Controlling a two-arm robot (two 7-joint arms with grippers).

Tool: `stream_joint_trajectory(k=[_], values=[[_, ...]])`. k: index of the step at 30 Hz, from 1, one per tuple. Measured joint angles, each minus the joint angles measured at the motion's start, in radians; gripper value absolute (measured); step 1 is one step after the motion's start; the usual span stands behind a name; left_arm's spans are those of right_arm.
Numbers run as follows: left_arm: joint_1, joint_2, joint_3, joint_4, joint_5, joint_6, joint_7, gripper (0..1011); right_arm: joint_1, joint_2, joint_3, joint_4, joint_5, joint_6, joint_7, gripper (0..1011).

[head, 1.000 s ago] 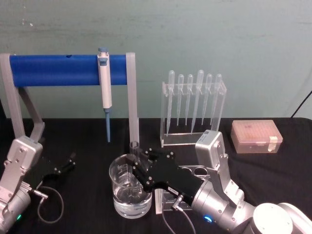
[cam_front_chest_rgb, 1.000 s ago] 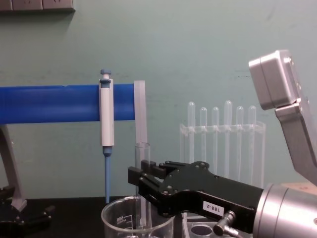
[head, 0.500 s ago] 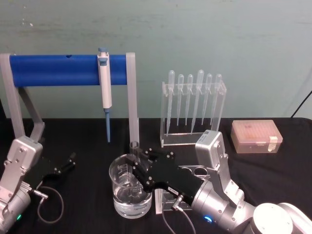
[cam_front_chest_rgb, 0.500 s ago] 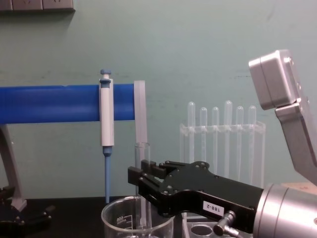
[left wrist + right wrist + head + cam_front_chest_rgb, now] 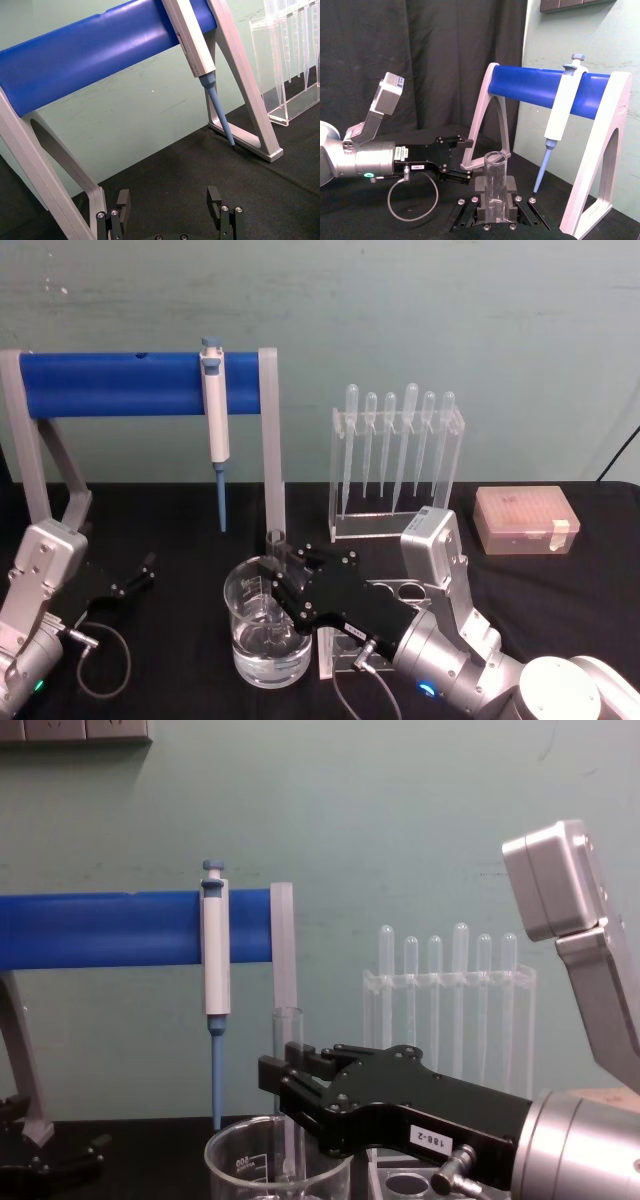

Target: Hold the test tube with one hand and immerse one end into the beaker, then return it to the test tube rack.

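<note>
While the left gripper (image 5: 140,574) is resting low by the tabletop's (image 5: 180,520) left edge, its fingers (image 5: 122,200) are standing spread apart, gripping nothing. Beaker (image 5: 248,635) is sitting near the front edge, about midway along it, with clear liquid lying in its bottom. Test tube (image 5: 288,1025) is standing upright, rim up, its lower end reaching down inside the beaker; contact with the liquid cannot be told. Right gripper (image 5: 278,578) is reaching in from the front right corner, clenching the tube just above the beaker's rim. Test tube rack (image 5: 326,648) is lying beneath that gripper, just right of the beaker.
</note>
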Motion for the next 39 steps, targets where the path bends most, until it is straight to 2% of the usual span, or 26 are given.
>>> stream_joint_trajectory(k=[39], values=[[0.000,0.000,0.000,0.000,0.000,0.000,0.000,1000,0.000,0.000,0.000,0.000,0.000,0.001,0.000,226]])
